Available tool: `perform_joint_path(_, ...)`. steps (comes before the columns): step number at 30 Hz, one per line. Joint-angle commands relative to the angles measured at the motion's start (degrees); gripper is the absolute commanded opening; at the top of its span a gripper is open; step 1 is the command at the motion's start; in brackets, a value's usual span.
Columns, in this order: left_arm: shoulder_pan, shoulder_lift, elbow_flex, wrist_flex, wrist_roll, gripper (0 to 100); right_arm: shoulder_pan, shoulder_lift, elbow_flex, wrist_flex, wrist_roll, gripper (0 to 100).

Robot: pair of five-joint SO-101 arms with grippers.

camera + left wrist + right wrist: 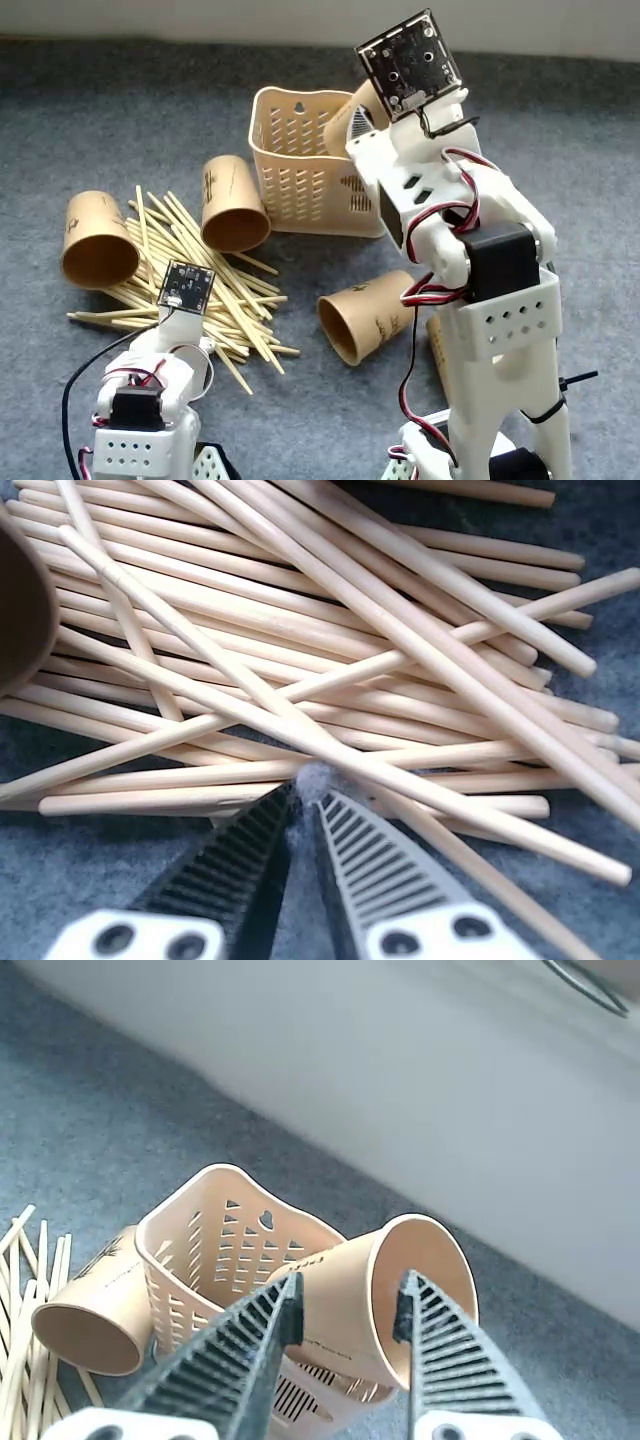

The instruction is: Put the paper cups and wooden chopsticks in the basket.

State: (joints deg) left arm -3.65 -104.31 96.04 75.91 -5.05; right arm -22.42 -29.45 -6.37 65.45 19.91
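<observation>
Left tool [305,792]: It was low over the near edge of the chopstick pile. Its two sides were almost pressed together with just a thin gap. Nothing was held between them.
Wooden chopsticks [235,290]: They lay in a loose, crossed heap on the grey table [120,120], in front of the left arm. None were in the basket.
Nearest paper cup [365,315]: It lay on its side on the table, just to the right of the pile. Its open end faced the arms.
Left paper cup [97,240]: It lay on its side at the far left of the pile, touching the sticks.
Middle paper cup [233,203]: It lay on its side between the pile and the basket, just beside the basket's wall.
Basket [300,170]: It stood upright on the table behind the pile. It had slots in its walls.
Right tool [347,1305]: It was up high at the basket's far right corner, open around a paper cup's wall.
Far paper cup [350,1310]: It was tipped on its side against the basket's rim.
</observation>
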Motion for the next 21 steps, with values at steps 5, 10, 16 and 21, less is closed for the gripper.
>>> perform_joint_path(5, 0.92, -0.84, 1.10, 0.18, -0.44, 2, -0.31, -1.36, 2.07, -4.44, -0.62, 15.9)
perform_joint_path(10, 0.92, -0.84, 1.10, 0.18, -0.44, 2, -0.22, -1.36, 9.27, -10.77, -0.44, 15.9)
perform_joint_path(16, 0.92, -0.84, 1.10, 0.18, -0.44, 2, 2.33, -1.36, 11.65, -15.60, -0.53, 15.9)
perform_joint_path(21, 0.92, -0.84, 1.10, 0.18, -0.44, 2, 5.05, -1.45, 14.99, -17.71, -0.53, 15.9)
